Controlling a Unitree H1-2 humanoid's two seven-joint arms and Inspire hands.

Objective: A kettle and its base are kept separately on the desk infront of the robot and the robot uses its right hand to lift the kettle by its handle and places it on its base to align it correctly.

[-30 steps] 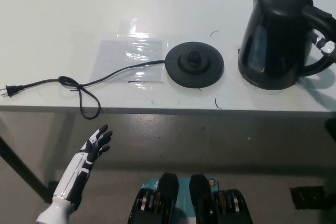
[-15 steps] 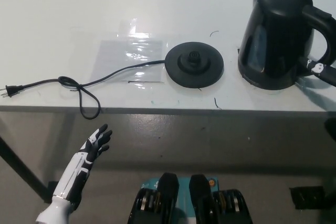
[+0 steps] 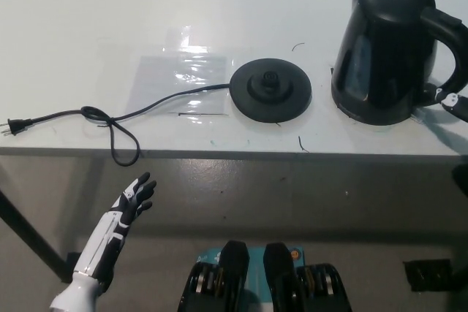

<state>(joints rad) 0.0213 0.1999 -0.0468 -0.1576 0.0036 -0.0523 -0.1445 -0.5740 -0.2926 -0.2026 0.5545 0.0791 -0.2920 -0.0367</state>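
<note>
Kettle (image 3: 391, 52) is standing upright on the desk (image 3: 110, 20), right of its base (image 3: 271, 90), handle pointing right. Right hand (image 3: 455, 101) is barely showing; grip unclear. Left hand (image 3: 136, 198) is hanging open.

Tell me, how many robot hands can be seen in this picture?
2. The white left hand rests open below the desk edge, at lower left. Only a sliver of the black right hand shows at the right edge, beside the kettle handle; the rest is out of frame.

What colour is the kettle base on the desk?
Black, like its cord; the kettle base shows clearly in the head view.
</note>
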